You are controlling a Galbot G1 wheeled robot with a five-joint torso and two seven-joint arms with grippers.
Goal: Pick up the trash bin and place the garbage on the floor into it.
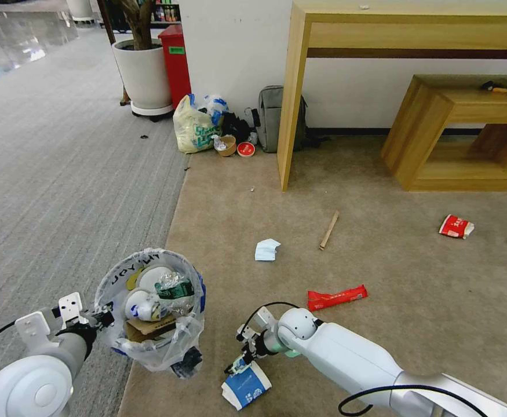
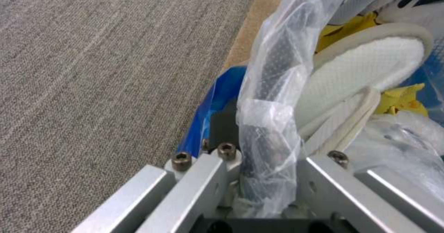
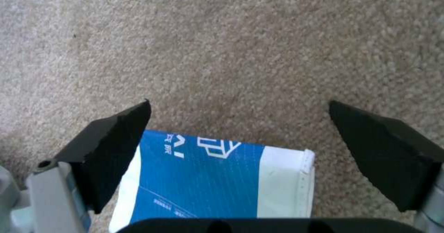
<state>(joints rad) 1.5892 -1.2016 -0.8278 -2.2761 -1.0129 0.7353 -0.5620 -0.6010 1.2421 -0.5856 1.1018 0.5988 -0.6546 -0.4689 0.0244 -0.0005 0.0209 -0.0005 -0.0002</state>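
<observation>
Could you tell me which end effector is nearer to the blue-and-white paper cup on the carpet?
The right. The right end effector hangs open directly over the paper cup, its fingers straddling it. The left end effector is off to the side, gripping the trash bin rim.

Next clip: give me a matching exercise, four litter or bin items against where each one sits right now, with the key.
Items:
1. white slipper
2. paper cup
3. stick
4. trash bin

Places:
A. lying on the beige carpet near the desk leg
B. held up by the left gripper at its rim
C. flat on the carpet between the open fingers of the right gripper
D. inside the bin

Pairs: 1-D, 2-C, 3-A, 4-B
</observation>
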